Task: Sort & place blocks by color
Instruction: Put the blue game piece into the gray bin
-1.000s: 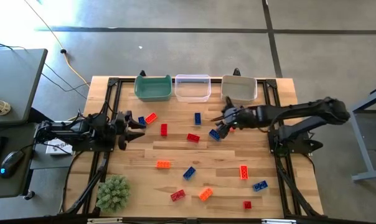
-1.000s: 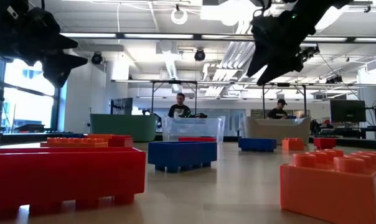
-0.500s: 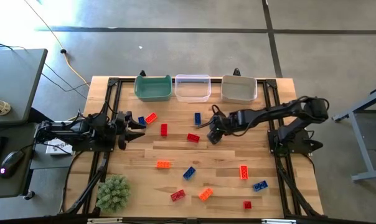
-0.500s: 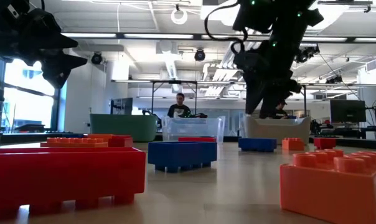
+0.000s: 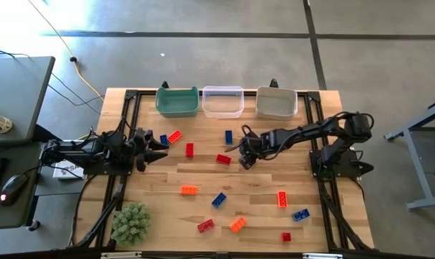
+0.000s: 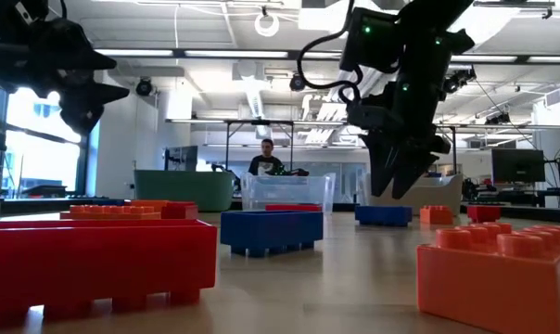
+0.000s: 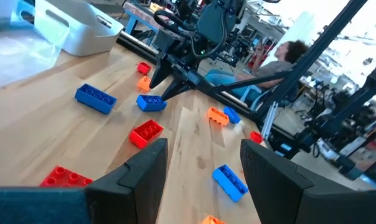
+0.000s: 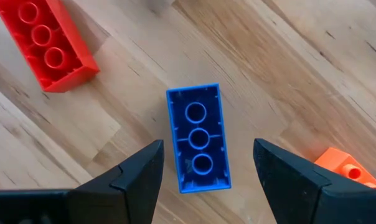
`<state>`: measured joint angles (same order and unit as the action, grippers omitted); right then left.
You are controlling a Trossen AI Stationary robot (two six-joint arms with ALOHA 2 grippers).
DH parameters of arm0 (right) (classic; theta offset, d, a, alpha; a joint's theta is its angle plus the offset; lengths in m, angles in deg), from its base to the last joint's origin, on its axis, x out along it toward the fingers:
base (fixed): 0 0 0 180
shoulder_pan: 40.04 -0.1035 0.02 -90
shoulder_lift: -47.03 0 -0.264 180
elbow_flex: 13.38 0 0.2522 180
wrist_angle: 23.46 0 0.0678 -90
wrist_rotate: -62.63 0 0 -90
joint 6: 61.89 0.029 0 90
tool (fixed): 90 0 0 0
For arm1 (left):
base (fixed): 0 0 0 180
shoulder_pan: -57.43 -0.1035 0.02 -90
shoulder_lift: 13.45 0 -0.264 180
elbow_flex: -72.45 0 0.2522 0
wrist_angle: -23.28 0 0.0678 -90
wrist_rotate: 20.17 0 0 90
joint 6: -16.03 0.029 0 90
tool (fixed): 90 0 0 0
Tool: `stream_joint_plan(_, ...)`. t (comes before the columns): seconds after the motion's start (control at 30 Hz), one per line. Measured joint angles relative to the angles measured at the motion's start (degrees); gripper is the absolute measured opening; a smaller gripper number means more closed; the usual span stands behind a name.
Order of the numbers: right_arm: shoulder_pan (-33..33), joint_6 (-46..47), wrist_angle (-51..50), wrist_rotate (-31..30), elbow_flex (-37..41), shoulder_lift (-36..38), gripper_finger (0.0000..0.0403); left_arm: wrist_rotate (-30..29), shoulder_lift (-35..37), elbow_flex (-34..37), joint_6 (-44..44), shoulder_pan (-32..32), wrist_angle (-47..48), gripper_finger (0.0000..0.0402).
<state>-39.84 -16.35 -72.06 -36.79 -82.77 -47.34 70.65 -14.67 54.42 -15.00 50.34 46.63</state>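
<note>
From above, the right gripper reaches toward the middle of the table, just beside a red block and hiding the blue block under it. Other blocks lie scattered across the wood: a blue one near the bins, a red one, orange ones, and more toward the near edge. 3 bins stand along the far edge: green bin, clear bin, pale bin. The left gripper waits at the table's left side, its fingers spread. A green spiky ball sits at the near left corner.

At table level, the right gripper hangs point-down, above the table. A large-looking red block and an orange block fill the foreground, with a blue block between. 2 people sit in the room behind.

The left wrist view looks past spread fingers at the right arm over a blue block.

In the right wrist view, a blue block lies upside down on the wood between the released, wide-apart fingers, untouched. A red block lies near it, and an orange block's corner shows to the side.
</note>
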Motion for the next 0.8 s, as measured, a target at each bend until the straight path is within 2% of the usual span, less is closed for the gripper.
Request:
stream_joint_plan(0.17,0.0,-0.5,0.5,-0.1,0.0,-0.2,0.0236,0.0,0.0,0.0,-2.9,0.0,0.0,0.0193)
stream_joint_plan(0.8,0.0,-1.0,2.5,-2.5,0.3,-0.2,0.0236,-0.2,0.0,0.0,-3.4,0.0,0.0,0.0193)
